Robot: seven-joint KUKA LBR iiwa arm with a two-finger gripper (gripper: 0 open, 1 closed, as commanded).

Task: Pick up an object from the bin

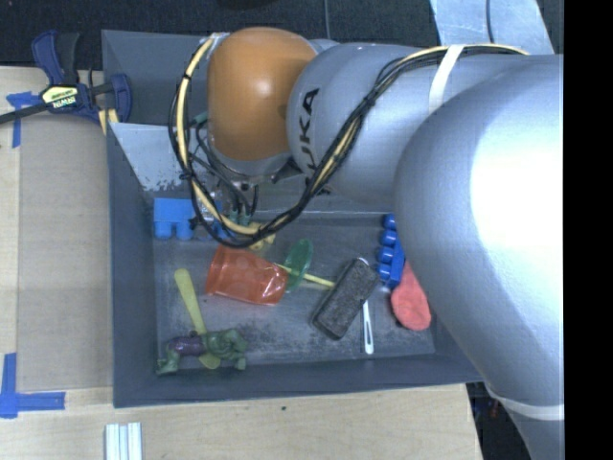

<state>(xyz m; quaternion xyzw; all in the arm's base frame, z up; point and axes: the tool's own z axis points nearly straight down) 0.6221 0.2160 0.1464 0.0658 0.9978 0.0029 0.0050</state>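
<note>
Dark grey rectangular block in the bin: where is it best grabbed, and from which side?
From above, across the narrow middle of the dark grey rectangular block: it lies flat, with two straight, parallel long sides.

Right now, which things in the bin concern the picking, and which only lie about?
Job in hand: pincer; blue block and orange-red plastic piece nearest it.
Lying about: green leaf piece, dark grey block, blue beaded piece, pink piece, yellow stick, green toy heap.
</note>
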